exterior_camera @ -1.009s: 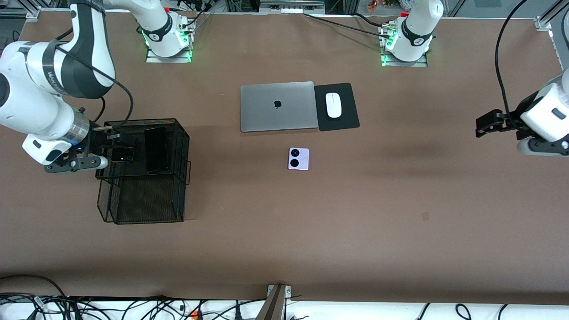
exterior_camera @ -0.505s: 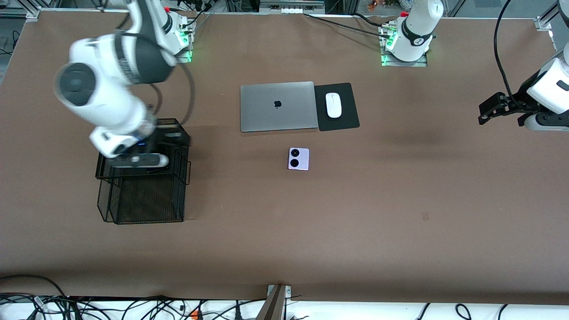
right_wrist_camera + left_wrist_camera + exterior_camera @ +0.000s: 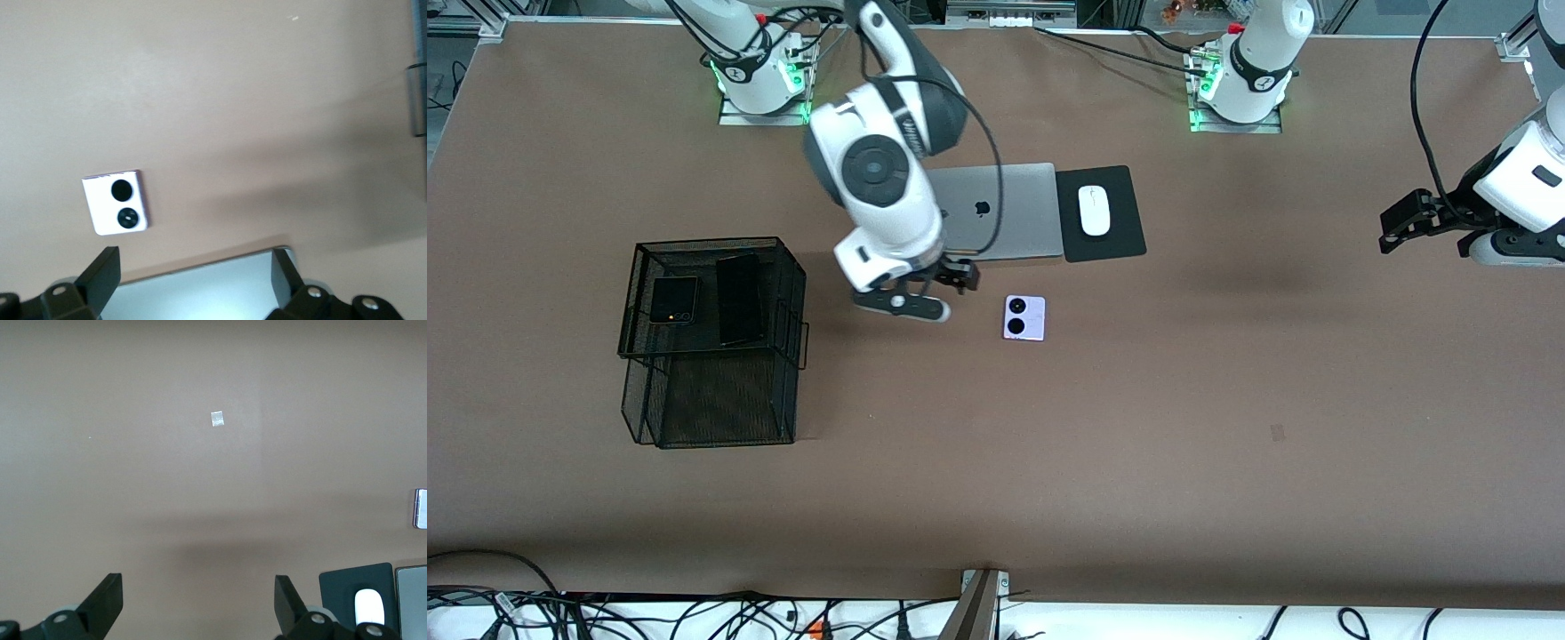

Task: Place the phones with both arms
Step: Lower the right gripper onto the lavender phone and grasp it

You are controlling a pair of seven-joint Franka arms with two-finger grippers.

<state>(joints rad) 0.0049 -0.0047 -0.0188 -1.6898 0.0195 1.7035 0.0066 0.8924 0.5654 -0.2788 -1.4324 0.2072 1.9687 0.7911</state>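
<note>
the right gripper (image 3: 951,283), fingers spread and empty, hangs just beside the lilac phone (image 3: 1024,317), toward the bench's right-arm end; the left gripper (image 3: 1398,231) waits with fingers spread at the opposite edge.

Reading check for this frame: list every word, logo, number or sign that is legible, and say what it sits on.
Apple logo, no words: on the lid of the silver laptop.
Lettering on the right arm, on its dark band: too small to read.
Markings on the arm bases: too small to read.
Lilac-white phone, white mouse, phones in the black mesh basket: no readable text.
</note>
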